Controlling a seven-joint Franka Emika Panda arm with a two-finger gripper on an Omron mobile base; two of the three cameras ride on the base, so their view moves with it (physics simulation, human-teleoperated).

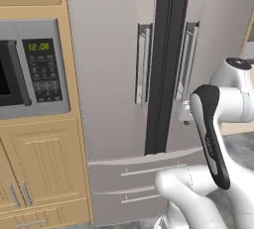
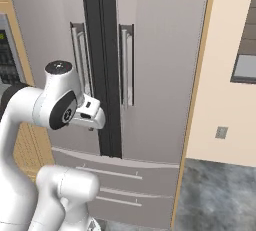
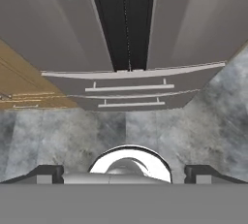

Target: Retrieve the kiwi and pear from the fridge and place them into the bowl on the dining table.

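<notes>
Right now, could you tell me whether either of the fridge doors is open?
No, both doors of the fridge sit shut and flush, with only the dark seam between them showing.

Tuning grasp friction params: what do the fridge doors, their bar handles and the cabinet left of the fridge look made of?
Fridge doors: likely brushed steel, flat matte grey with soft sheen. Bar handles: metal-looking, lighter grey, bright highlights along the edges. Cabinet: light wood look, tan with faint grain and raised panels. It is all rendered, so the true surfaces stay open.

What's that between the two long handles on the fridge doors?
A black vertical strip, the dark door edges where the two closed doors of the fridge meet. It runs between the left handle and the right handle in both base views.
</notes>
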